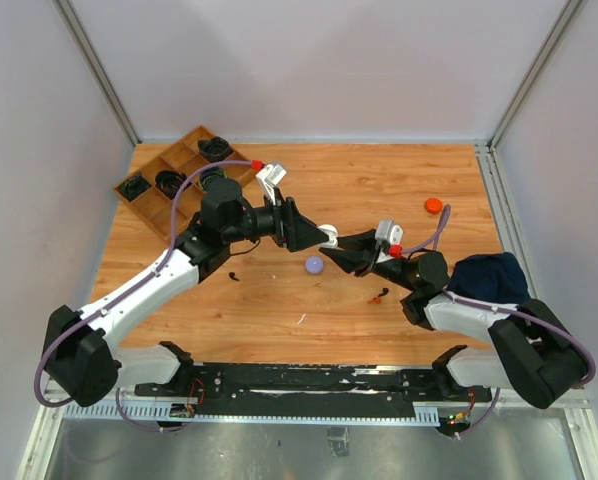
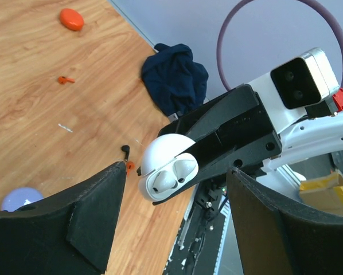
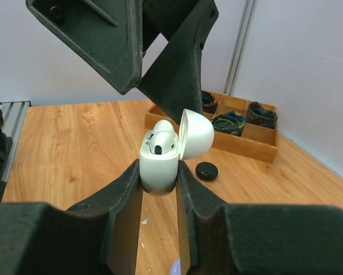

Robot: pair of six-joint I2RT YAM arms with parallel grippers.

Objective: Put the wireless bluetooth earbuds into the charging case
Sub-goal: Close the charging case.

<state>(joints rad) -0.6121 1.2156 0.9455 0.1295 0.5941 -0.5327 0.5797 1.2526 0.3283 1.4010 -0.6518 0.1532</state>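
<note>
Right gripper (image 3: pixel 158 172): fingers (image 3: pixel 123 195) clenched on the lower body of the white charging case (image 3: pixel 158 163), which is held upright above the table (image 1: pixel 379 180), near its middle. Lid (image 3: pixel 195 133) hinged open. A white earbud (image 3: pixel 160 137) is seated in the case (whether a second sits beside it cannot be told). Left gripper (image 1: pixel 314 236): fingers (image 2: pixel 91 217) spread apart and grasping nothing, tips just above and beside the open case, one tip close to the lid; contact cannot be told. Loose on the table: a black earbud (image 1: pixel 233 275) left of the grippers, under the left arm; a red-orange earbud (image 1: pixel 379 298) and a second black earbud (image 1: pixel 384 291) lying close together beside the right arm. A purple round case (image 1: pixel 314 265) lies just on the near side of the grippers, an orange round case (image 1: pixel 434 206) at far right. A black round case (image 3: pixel 206 171) lies near the wooden tray (image 1: pixel 184 175) in the far-left corner. A dark blue cloth (image 1: pixel 489 278) is bunched at the right edge.
</note>
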